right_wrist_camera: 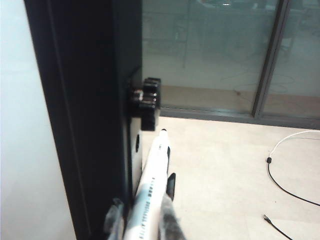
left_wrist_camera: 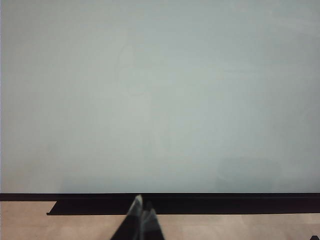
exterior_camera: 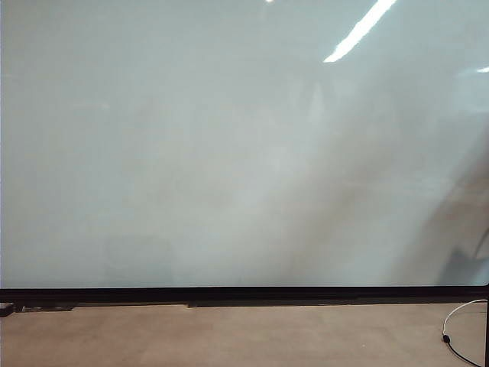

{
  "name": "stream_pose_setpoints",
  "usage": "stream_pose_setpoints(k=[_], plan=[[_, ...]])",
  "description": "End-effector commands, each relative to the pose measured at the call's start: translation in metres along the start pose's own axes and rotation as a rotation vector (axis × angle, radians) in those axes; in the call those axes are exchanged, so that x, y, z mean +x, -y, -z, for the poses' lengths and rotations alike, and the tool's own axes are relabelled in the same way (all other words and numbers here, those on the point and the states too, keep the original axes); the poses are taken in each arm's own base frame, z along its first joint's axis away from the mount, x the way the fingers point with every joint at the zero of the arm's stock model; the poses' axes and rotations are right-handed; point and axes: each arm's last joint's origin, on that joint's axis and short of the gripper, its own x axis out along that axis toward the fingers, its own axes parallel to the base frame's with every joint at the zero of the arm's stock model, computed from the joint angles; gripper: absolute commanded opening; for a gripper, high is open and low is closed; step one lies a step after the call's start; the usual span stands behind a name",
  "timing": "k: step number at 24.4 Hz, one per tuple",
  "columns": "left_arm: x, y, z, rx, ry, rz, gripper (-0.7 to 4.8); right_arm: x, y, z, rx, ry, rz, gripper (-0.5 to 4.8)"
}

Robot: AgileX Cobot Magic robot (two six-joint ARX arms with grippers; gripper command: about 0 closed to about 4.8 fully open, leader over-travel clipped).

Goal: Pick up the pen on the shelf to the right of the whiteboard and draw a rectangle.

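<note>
The whiteboard [exterior_camera: 229, 153] fills the exterior view, glossy and blank; no rectangle shows on it. Neither arm nor the pen appears there. In the right wrist view the white pen [right_wrist_camera: 152, 175], black tip pointing away, lies beside the board's black side frame [right_wrist_camera: 85, 125]. My right gripper [right_wrist_camera: 143, 212] straddles the pen's barrel. One finger [right_wrist_camera: 169, 220] lies against it and a thin dark gap stays at the other. The shelf under the pen is mostly hidden. My left gripper [left_wrist_camera: 142, 207] is shut and empty, low in front of the whiteboard [left_wrist_camera: 160, 100].
A black knob [right_wrist_camera: 145, 100] sticks out from the side frame just beyond the pen's tip. Cables [right_wrist_camera: 285, 170] lie on the pale floor to the right, one cable [exterior_camera: 458, 325] also showing in the exterior view. A glass wall [right_wrist_camera: 210, 50] stands behind.
</note>
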Motion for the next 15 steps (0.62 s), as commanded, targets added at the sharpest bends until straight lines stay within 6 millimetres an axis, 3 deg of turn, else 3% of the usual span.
stream_pose_setpoints(k=[1,3,5,9,15], plan=[[-0.0002,0.0002,-0.0014,0.005,0.008,0.004,-0.04,0.0005,0.0005,-0.0023,-0.005,0.014,0.002,1.03],[-0.0002,0.0002,-0.0016,0.005,0.008,0.005,-0.05,0.0005,0.0005,-0.0022,-0.005,0.014,0.002,0.98],[-0.0002,0.0002,-0.0016,0.005,0.008,0.004,-0.04,0.0005,0.0005,-0.0022,-0.005,0.014,0.002,0.53],[-0.0002,0.0002,-0.0014,0.005,0.008,0.004,-0.04,0.0005,0.0005,-0.0022,-0.005,0.013,0.002,0.48],[-0.0002,0.0001,-0.0016,0.005,0.008,0.004,-0.04,0.0003,0.0006,-0.0022,-0.001,0.014,0.003,-0.02]])
